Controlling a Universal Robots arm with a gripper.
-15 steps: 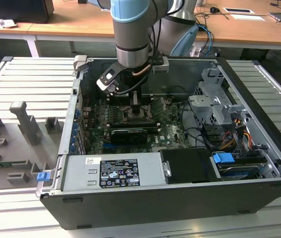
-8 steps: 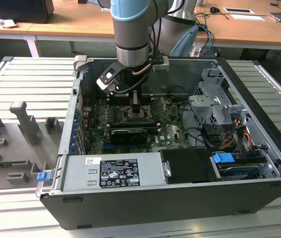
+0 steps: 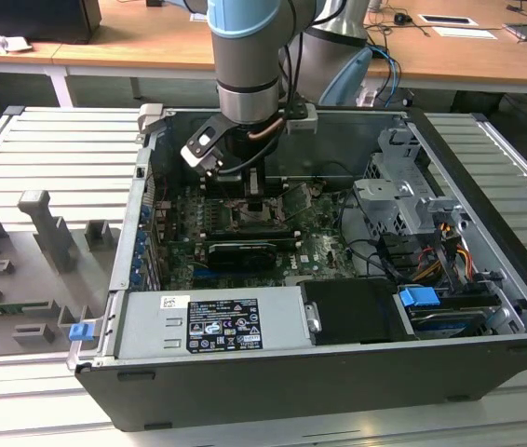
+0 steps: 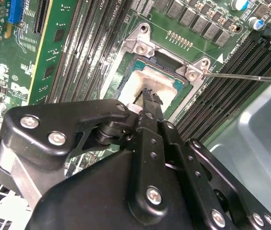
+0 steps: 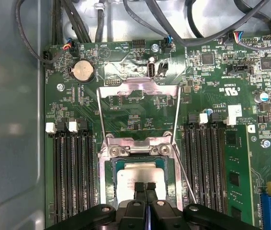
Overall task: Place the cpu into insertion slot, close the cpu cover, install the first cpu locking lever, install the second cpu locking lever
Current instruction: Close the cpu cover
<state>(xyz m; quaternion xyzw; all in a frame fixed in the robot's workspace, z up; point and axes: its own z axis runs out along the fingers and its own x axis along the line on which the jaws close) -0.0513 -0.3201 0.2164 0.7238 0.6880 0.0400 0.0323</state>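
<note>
Memory slots (image 5: 73, 177) flank the insertion slot (image 5: 109, 178) on both sides (cpu cover (image 5: 126, 89) open beyond); approach free from above.

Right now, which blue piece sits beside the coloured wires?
The larger blue tab at the exterior view's right; the small blue clip is at that view's left.

A robotics lab: open computer tower (image 3: 273, 391) on a slatted metal bench (image 3: 49, 149), wooden desks (image 3: 152, 42) behind.
</note>
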